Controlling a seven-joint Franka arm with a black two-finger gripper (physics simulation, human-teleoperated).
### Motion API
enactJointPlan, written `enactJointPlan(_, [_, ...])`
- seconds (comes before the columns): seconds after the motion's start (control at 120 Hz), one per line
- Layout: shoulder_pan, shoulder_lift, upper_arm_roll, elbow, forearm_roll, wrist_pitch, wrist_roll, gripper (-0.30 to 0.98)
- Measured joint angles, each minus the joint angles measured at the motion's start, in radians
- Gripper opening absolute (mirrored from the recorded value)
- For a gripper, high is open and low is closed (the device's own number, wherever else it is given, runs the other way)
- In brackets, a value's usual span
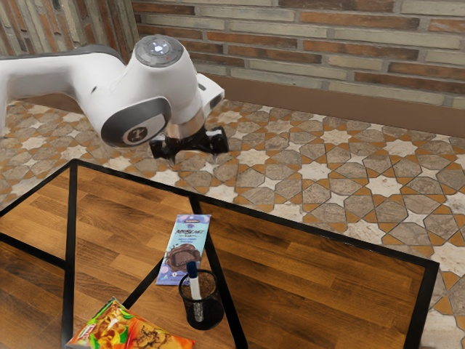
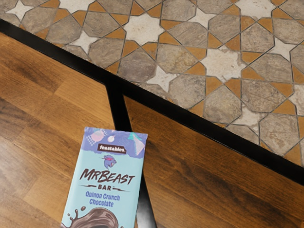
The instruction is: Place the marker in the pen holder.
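Hanging above the far edge of the table [image 1: 320, 269], our gripper [image 1: 192, 150] has its two fingers spread wide apart, with nothing visible between them. The marker [image 1: 194, 283] is in the pen holder [image 1: 209, 297], a black mesh cup standing upright on the wood. Its dark blue cap points up and sticks out over the rim, while its white body runs down inside the mesh, tilted a little toward the exterior view's left. Just beside the cup, a blue and purple chocolate bar [image 1: 183, 247] lies flat with its printed face up, reaching from the cup toward the table's far edge; we cannot tell whether the two touch. We also have a bright orange and green snack bag [image 1: 123, 331] on the table, near the pen holder on the exterior view's left. In the wrist view, our camera looks down on the bar's lettered end, a black table strip and the patterned floor tiles [image 2: 175, 59] beyond the edge.
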Motion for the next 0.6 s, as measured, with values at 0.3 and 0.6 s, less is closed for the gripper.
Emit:
enactJointPlan(0.3, [0.016,0.083,0.27,0.339,-0.25,-0.393,0.31,0.68])
enactJointPlan(0.6, [0.138,0.148,0.319,0.503,-0.32,-0.537,0.586,0.68])
